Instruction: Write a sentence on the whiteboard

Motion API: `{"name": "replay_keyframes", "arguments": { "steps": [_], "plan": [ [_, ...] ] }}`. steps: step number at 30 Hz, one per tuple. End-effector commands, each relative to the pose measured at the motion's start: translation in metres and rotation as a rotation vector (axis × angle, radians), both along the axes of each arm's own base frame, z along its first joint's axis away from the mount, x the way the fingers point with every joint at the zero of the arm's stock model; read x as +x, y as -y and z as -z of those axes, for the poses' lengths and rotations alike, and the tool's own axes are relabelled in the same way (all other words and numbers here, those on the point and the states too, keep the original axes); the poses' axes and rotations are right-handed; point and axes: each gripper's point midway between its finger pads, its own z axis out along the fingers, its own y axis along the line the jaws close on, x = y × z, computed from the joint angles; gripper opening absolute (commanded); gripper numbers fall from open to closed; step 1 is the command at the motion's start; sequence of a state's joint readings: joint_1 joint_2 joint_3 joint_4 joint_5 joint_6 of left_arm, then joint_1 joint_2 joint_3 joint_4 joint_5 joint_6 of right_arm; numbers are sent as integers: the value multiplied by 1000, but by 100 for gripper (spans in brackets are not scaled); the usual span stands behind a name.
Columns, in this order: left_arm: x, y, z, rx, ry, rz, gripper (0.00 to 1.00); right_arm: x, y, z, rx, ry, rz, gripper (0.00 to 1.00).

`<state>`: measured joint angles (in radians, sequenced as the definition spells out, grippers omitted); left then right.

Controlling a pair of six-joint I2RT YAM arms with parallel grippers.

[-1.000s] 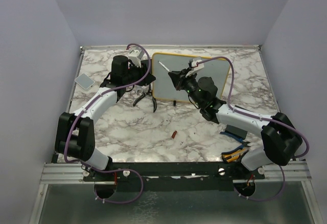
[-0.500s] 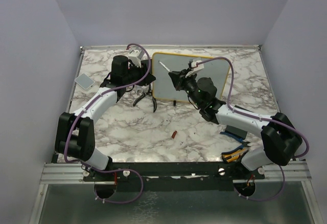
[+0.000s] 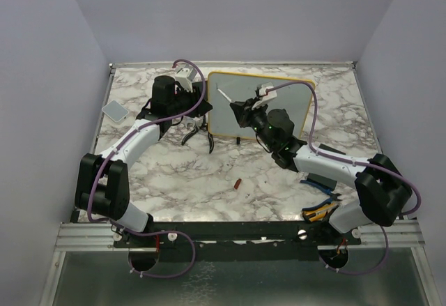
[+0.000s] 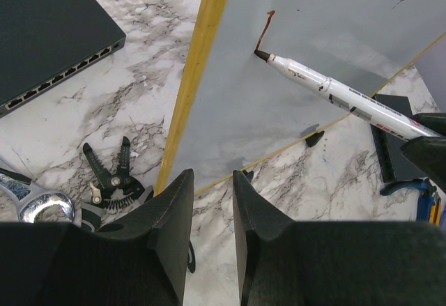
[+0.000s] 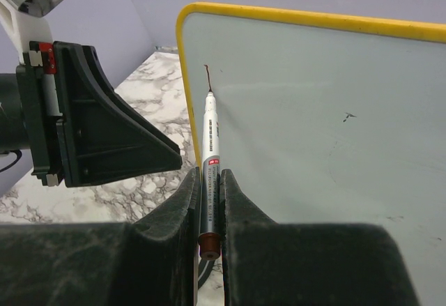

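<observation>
Clamps a white marker pen (image 5: 211, 139) between the right fingers (image 5: 171, 215), tip touching the large white rectangular board with thin yellow frame (image 5: 313, 97), set at the far middle of the marbled surface (image 3: 181, 173). Meets there the end of a short reddish-brown stroke (image 4: 263, 34) near the upper left corner. Holds the left fingers (image 4: 171, 215) slightly apart, empty, beside the board's left edge.

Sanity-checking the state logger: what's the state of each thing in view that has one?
Yellow-framed white whiteboard: propped on black feet, one short dark stroke near its left edge.
White marker with dark tip: uncapped, tip at the stroke's end.
Right gripper: shut on the marker.
Left gripper: open, holding nothing.
Black-handled pliers: lying flat, handles spread.
</observation>
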<state>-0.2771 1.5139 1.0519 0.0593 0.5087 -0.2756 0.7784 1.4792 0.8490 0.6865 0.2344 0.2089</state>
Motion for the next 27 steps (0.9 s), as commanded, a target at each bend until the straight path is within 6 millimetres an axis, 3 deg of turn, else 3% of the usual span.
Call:
{"name": "replay_keyframes", "arguments": {
  "steps": [1, 9, 17, 27],
  "plan": [
    [-3, 2, -9, -13, 32, 21, 30, -1, 6, 12, -21, -21, 34, 0],
    [-3, 1, -11, -12, 41, 18, 30, -4, 3, 7, -22, -11, 18, 0],
    [-4, 1, -12, -9, 44, 15, 31, -29, -9, -23, -15, 85, -54, 0],
    [-5, -1, -14, -7, 51, 11, 32, -11, 16, -19, -2, 46, 136, 0]
  ]
}}
